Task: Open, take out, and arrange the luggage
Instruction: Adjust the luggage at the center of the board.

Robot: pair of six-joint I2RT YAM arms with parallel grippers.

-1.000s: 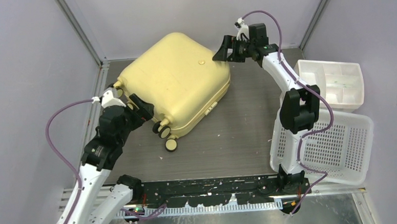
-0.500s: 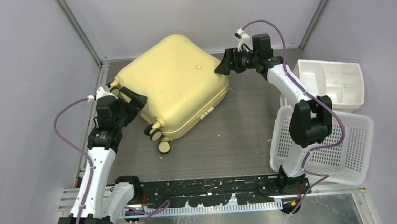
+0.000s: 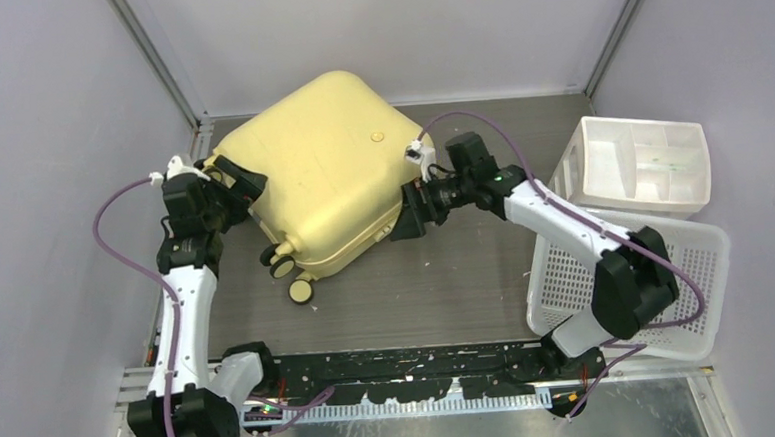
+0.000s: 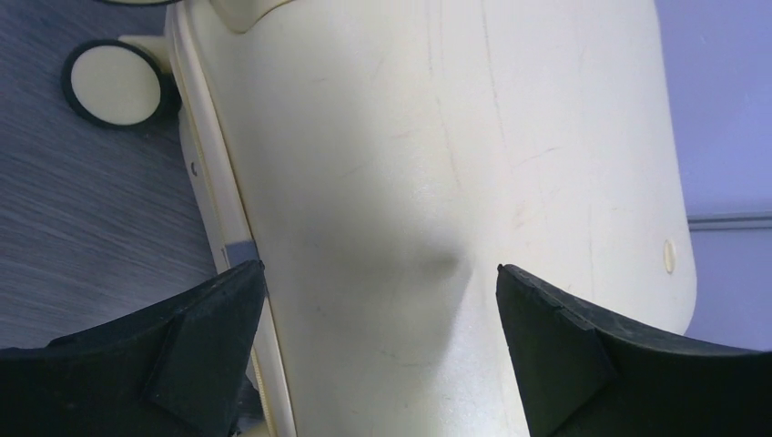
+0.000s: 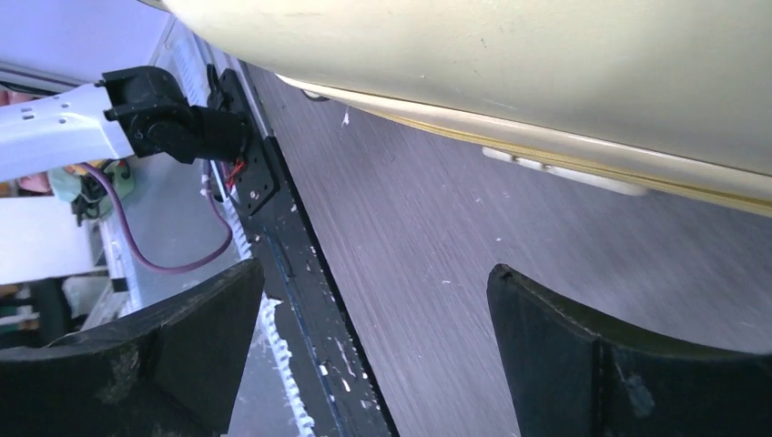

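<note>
The luggage (image 3: 316, 172), a pale yellow hard-shell suitcase, lies shut and flat on the grey table, turned at an angle, its caster wheels (image 3: 295, 289) toward the near left. My left gripper (image 3: 236, 181) is open at its left edge. In the left wrist view the shell (image 4: 437, 164) fills the space beyond the open fingers (image 4: 209, 350), with one wheel (image 4: 114, 82) at the upper left. My right gripper (image 3: 408, 217) is open at the suitcase's near right side. In the right wrist view its seam edge (image 5: 564, 150) runs just above the open gripper (image 5: 375, 300), which holds nothing.
A white perforated basket (image 3: 682, 273) leans at the right, with a white drawer bin (image 3: 651, 160) behind it. Grey walls close the left, back and right. A black rail (image 3: 401, 363) runs along the near edge.
The suitcase has slid and turned toward the left wall. My right gripper has come from its far right corner down to its near right side. My left arm has swung back and left.
</note>
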